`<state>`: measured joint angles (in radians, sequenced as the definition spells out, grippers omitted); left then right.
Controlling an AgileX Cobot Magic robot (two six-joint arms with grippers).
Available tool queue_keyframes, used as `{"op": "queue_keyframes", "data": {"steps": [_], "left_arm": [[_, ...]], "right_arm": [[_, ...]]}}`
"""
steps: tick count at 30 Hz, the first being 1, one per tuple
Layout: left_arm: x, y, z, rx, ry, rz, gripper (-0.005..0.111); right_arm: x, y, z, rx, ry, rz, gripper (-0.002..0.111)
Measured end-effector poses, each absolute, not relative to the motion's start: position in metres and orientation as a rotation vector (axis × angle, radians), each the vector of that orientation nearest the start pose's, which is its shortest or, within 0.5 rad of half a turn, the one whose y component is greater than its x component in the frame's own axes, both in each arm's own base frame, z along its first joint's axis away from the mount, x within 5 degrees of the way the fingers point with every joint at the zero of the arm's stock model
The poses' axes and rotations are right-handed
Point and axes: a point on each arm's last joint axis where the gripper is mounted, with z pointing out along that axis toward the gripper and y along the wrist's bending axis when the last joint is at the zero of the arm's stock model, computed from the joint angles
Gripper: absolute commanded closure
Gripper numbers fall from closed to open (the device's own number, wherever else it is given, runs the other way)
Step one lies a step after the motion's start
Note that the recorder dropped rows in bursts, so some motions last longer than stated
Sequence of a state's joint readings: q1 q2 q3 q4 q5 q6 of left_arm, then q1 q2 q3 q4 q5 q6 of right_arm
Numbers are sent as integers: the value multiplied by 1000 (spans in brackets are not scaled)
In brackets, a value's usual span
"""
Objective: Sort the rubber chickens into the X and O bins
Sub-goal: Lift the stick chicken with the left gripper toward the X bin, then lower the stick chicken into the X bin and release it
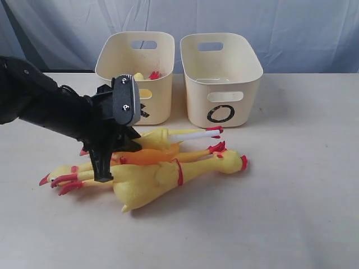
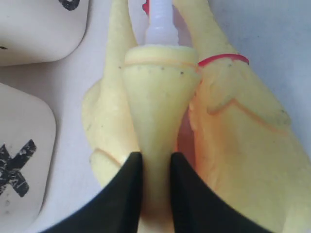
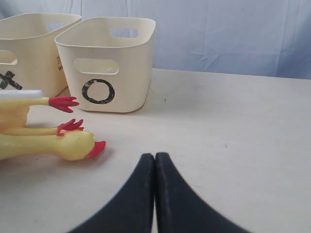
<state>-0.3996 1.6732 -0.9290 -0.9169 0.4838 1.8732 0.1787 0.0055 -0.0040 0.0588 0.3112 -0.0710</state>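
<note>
Two cream bins stand side by side at the far edge of the table (image 1: 297,202): the X bin (image 1: 115,56) on the left, the O bin (image 1: 224,84) on the right, close together but apart. Yellow and red toy parts (image 1: 150,75) show inside the X bin.

The rubber chickens (image 1: 168,162) lie in a heap on the table just near of the bins, left of centre, heads and red feet pointing both ways. A fat chicken (image 1: 157,185) is nearest. A slim chicken (image 2: 158,97) with a white neck lies on the far side of the heap.

The left gripper (image 2: 155,162) is down on the left part of the heap. Its jaws are narrow, and both black fingers (image 2: 129,170) press the sides of the slim chicken's tail end. That chicken rests against its neighbours.

The right gripper (image 3: 154,165) is well above bare table to the right of the heap, touching nothing, its two fingers pressed together.
</note>
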Motion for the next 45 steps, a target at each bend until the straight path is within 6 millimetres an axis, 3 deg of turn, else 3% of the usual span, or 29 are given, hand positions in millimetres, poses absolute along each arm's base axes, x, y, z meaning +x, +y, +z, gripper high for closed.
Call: {"op": "queue_keyframes", "data": {"steps": [13, 26, 39, 45], "left_arm": [[282, -155, 226, 1634, 1700, -171, 107], [310, -151, 253, 982, 1874, -176, 107], [336, -156, 316, 673, 1772, -255, 107], [355, -165, 324, 622, 1752, -301, 107]], "right_arm": [[53, 11, 186, -190, 1788, 131, 108], [53, 11, 186, -190, 1788, 131, 108], [53, 11, 186, -190, 1788, 131, 108], [53, 11, 186, -190, 1788, 131, 108]]}}
